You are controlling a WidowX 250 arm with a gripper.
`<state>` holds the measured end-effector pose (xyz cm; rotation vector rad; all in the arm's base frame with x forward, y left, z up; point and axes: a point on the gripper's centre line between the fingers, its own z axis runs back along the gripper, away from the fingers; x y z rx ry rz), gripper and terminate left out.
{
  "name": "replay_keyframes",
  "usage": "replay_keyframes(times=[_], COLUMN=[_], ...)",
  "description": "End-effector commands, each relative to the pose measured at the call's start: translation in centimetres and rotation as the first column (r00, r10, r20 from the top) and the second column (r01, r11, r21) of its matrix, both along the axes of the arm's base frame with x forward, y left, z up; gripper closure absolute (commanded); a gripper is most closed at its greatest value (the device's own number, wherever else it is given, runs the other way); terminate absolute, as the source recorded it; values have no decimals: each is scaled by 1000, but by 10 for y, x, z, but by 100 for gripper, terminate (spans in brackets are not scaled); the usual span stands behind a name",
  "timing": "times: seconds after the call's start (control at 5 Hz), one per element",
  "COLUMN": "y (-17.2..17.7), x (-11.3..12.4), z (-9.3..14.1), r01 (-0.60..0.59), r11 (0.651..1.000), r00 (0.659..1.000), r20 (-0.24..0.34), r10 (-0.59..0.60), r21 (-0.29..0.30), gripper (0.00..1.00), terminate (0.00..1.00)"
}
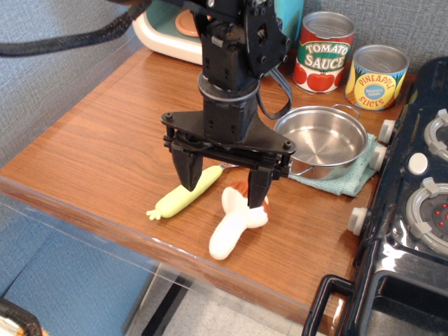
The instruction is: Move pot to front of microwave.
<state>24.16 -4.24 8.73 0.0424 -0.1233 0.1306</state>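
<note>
Observation.image shows you a wood-grain tabletop (105, 133) whose near edge runs from 9 o'clock down toward 5 o'clock, with a clear plastic lip along it. Your pincer (222, 180) hangs over the middle with its two dark fingers spread wide and holding nothing. One fingertip sits over the pale green handle of a utensil; the other sits over a white toy (236, 227) mushroom with a brown cap. At 3 o'clock of the pincer lies the pot (320, 140), shallow, round and mirror-bright, with thin wire loop handles, resting on a teal cloth (346, 178). Just beyond the cloth, the black stove (413, 210) with pale knobs closes off the right side. At 12 o'clock, mostly hidden by the arm, you see the microwave (162, 31), cream and teal. At 1 o'clock stand a tomato sauce tin (323, 52) and a pineapple tin (376, 77), close together. Bare wood lies open at 9 to 11 o'clock.
</note>
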Motion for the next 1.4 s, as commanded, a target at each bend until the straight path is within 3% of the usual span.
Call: replay_keyframes(times=[0.0,0.2,0.6,0.8,1.2], y=[0,4,3,2,-5], x=[0,35,104,133,169], z=[0,4,6,-4,-42], r01=[0,-38,-58,-69,-66], r11=[1000,999,998,997,998], r00=[1000,999,996,995,997], r20=[0,23,62,74,46], r10=[0,38,59,70,66], r21=[0,-28,-27,-19,-3], gripper=[0,0,0,0,0], terminate=[0,0,0,0,0])
